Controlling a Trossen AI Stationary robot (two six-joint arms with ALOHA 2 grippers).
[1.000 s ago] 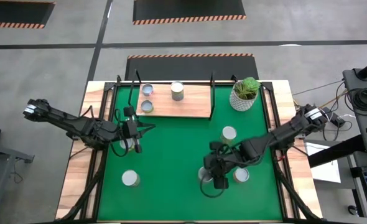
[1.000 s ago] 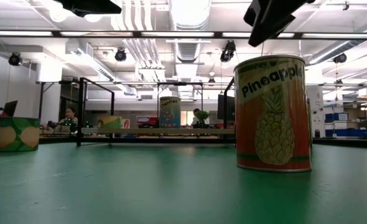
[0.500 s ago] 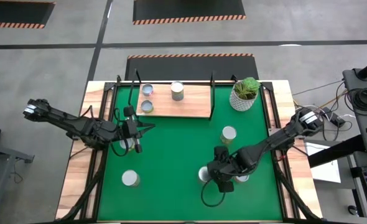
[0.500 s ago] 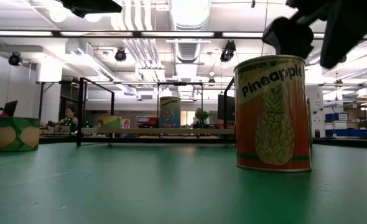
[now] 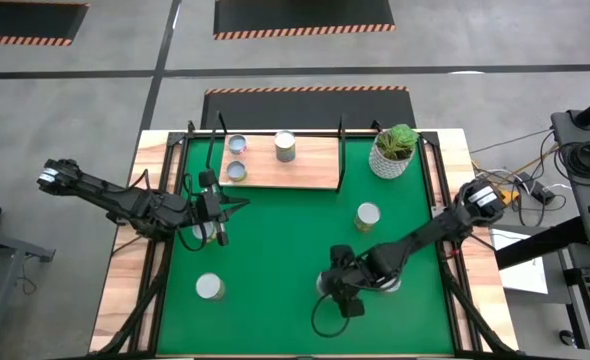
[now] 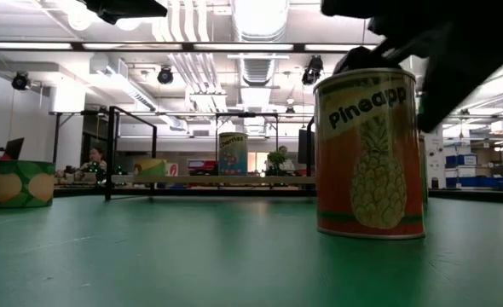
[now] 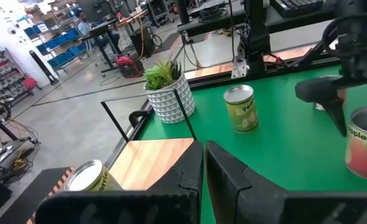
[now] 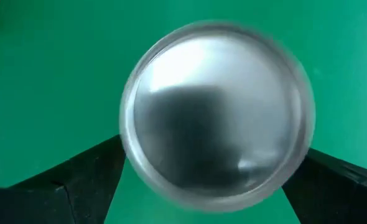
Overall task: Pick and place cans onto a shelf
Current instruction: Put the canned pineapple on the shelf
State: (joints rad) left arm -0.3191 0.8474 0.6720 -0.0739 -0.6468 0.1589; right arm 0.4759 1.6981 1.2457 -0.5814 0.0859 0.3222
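L arm reaches in from the L side, bent at the elbow, wrist high over the L half of the bench. L pincer (image 5: 218, 222) shut, fingers (image 7: 193, 177) pressed together, nothing between them. R arm stretches in from the R edge diagonally toward the front-centre, wrist tipped down. R pincer (image 5: 337, 295) spread wide, fingers (image 8: 65, 186) apart, pointing down at a slant.
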